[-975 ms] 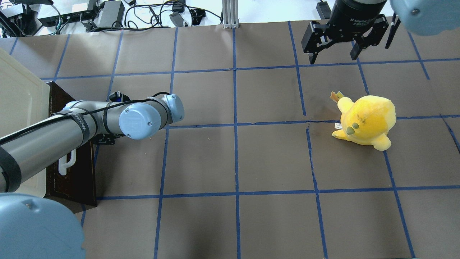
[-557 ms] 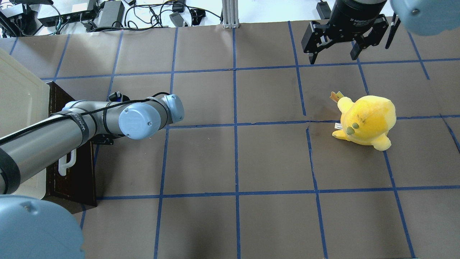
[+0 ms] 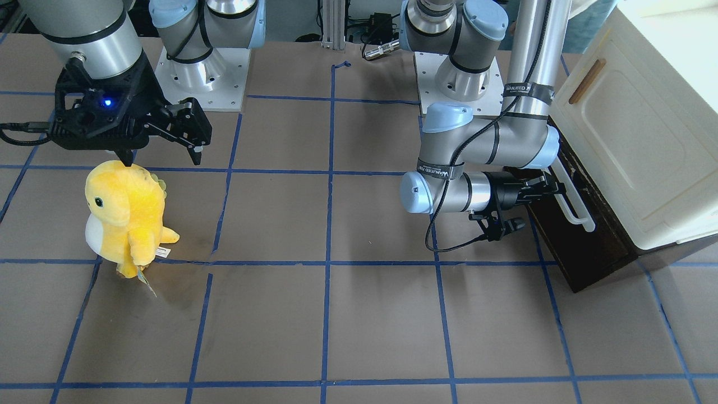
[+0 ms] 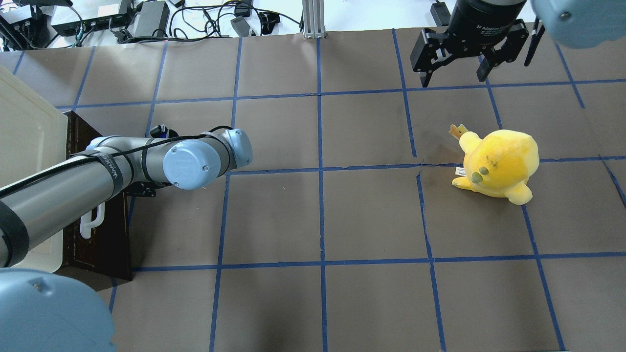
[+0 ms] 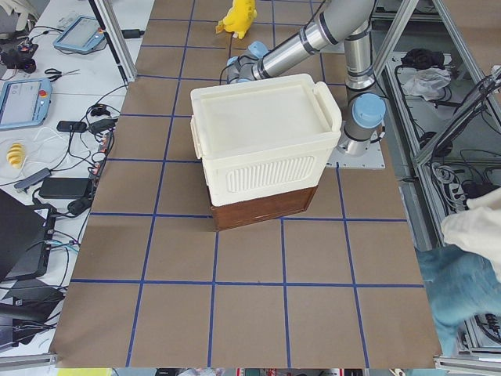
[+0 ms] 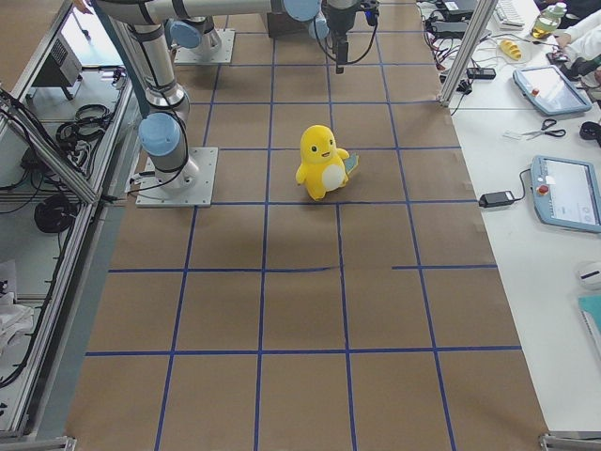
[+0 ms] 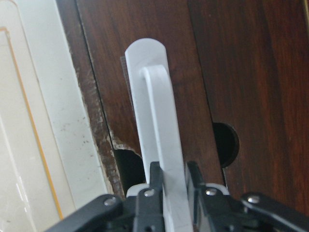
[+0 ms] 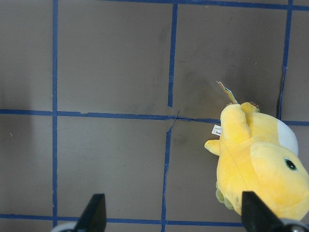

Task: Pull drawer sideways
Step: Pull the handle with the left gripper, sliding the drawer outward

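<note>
Left wrist-mounted: drawer (image 7: 241, 72) handle (image 7: 157, 121) pinched between left gripper (image 7: 174, 178) jaws

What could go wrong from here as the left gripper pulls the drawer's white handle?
The left gripper grips the white handle toward one end, not its middle, so the drawer may skew and jam. The fingers pinch only a thin, smooth bar and could slip along it. Nothing visibly anchors the cream cabinet on top; the whole unit might slide instead.

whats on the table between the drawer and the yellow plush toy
Nothing on the table: the overhead view shows bare taped paper from drawer to plush toy; only the left arm's wrist reaches over the drawer end.
</note>
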